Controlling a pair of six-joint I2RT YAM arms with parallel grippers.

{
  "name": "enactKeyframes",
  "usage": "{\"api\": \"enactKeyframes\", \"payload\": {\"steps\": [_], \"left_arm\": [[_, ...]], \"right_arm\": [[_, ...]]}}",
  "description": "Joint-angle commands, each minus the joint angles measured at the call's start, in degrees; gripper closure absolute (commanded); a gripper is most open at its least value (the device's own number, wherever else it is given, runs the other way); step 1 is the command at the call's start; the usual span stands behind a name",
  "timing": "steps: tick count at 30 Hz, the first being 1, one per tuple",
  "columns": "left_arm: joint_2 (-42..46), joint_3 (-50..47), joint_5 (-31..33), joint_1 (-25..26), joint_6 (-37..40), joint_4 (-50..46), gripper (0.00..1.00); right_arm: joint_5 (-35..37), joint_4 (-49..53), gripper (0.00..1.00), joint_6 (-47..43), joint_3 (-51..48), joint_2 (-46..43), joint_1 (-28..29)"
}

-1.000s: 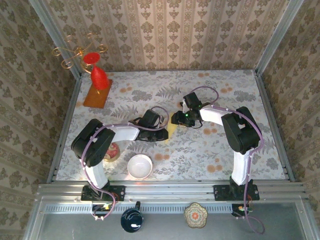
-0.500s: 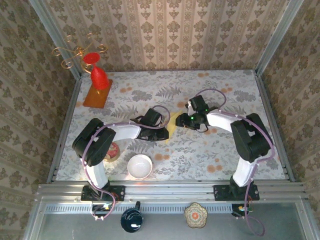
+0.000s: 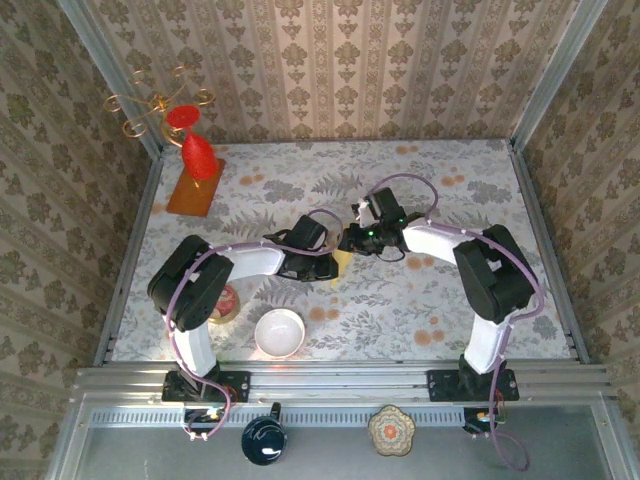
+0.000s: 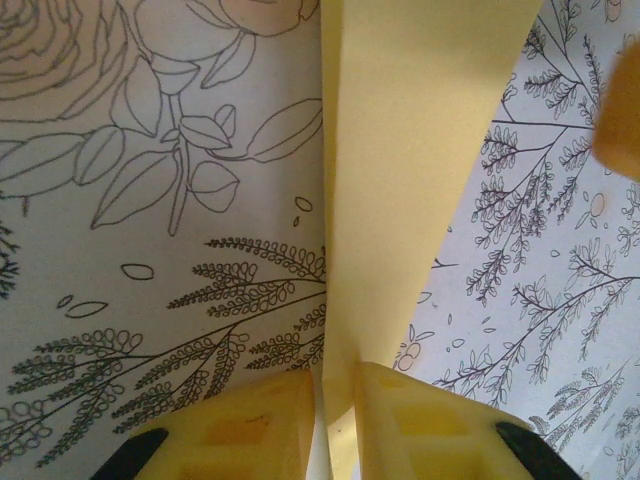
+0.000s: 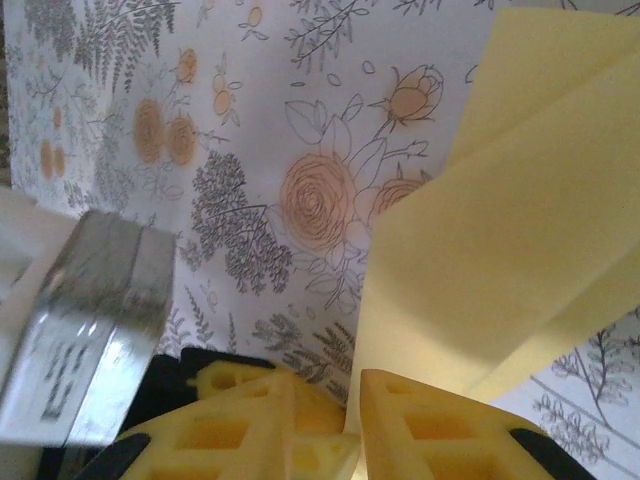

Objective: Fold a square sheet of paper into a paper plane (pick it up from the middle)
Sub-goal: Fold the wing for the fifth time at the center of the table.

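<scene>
I judge we are mid-fold: my left hand [image 4: 336, 390] is part open around the folded paper plane [image 4: 410, 130], which runs straight ahead from its fingertips over the counter [image 4: 150, 200], my right hand [image 5: 345, 395] is part open by another edge, and next I need 1 firm, aligned crease.

Table [image 3: 420, 300] has a flowery cloth. Sitting on it: orange-brown board [image 3: 195, 190] far left, white bowl [image 3: 279, 332] near the front, small dish [image 3: 226, 300] beside it, folded yellow paper [image 3: 344, 262] mid-table, can't tell if it's touching.
</scene>
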State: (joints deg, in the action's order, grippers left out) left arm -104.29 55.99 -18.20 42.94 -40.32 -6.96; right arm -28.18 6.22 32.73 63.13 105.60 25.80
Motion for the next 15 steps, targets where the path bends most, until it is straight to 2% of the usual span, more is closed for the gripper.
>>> {"api": "enactKeyframes", "payload": {"steps": [1, 15], "left_arm": [[-3.55, -0.53, 1.58, 1.18, 1.03, -3.32, 0.78], [-2.85, -0.63, 0.99, 1.18, 0.76, -3.06, 0.78]], "right_arm": [[-1.44, -0.08, 0.74, 0.98, 2.28, 2.37, -0.05], [2.46, 2.35, 0.75, 0.76, 3.13, 6.10, -0.14]]}}
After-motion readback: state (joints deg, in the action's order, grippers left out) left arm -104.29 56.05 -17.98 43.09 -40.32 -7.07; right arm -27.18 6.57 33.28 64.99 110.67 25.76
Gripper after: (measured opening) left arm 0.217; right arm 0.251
